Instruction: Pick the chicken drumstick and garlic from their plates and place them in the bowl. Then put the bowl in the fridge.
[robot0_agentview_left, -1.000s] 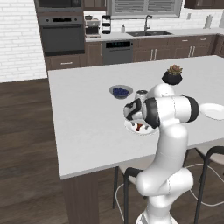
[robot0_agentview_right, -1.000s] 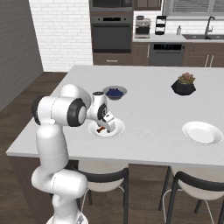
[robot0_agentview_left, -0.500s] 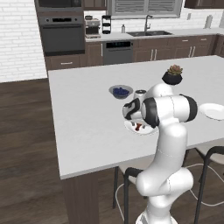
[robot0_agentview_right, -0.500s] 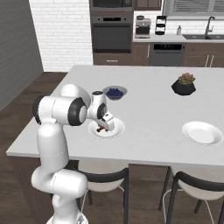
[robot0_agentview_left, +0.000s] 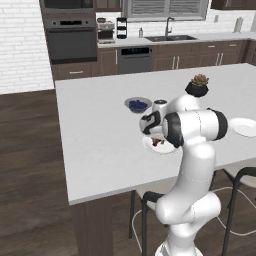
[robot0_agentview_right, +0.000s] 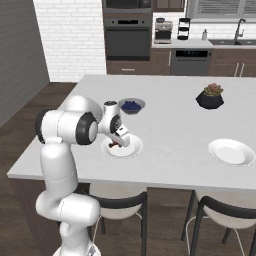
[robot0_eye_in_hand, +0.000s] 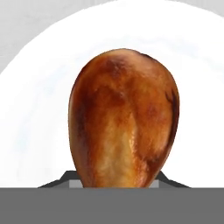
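Left base view: the arm bends forward over the island, and its gripper (robot0_agentview_left: 159, 141) is down over the near plate (robot0_agentview_left: 150, 146), where a dark scrap of the drumstick (robot0_agentview_left: 159, 142) shows under the hand. The second plate (robot0_agentview_left: 246, 127) lies well apart at the counter's right edge. The berry bowl (robot0_agentview_left: 137, 104) sits just behind the near plate, and the planter (robot0_agentview_left: 197, 86) stands farther back. I cannot make out the garlic or the dark bowl here.

Right base view: the same reach from the other side. The gripper (robot0_agentview_right: 120, 142) sits low over the near plate (robot0_agentview_right: 131, 149), with the drumstick (robot0_agentview_right: 116, 145) a small brown spot beneath it. The second plate (robot0_agentview_right: 231, 152) looks bare, though at this size a pale bulb on white could be missed. The berry bowl (robot0_agentview_right: 131, 105) and planter (robot0_agentview_right: 210, 97) stand behind.

Hand view: the drumstick (robot0_eye_in_hand: 124, 118) stands large between the two fingertips (robot0_eye_in_hand: 65, 178), its fat end up, held just above the white plate (robot0_eye_in_hand: 35, 109). The tips flank its lower end closely and press on it.

As for progress, this looks like the very first pick: the drumstick is just being lifted off its plate, and the garlic, the drop into the bowl and the trip to the fridge all seem to remain.

No brand, label or writing is readable anywhere.
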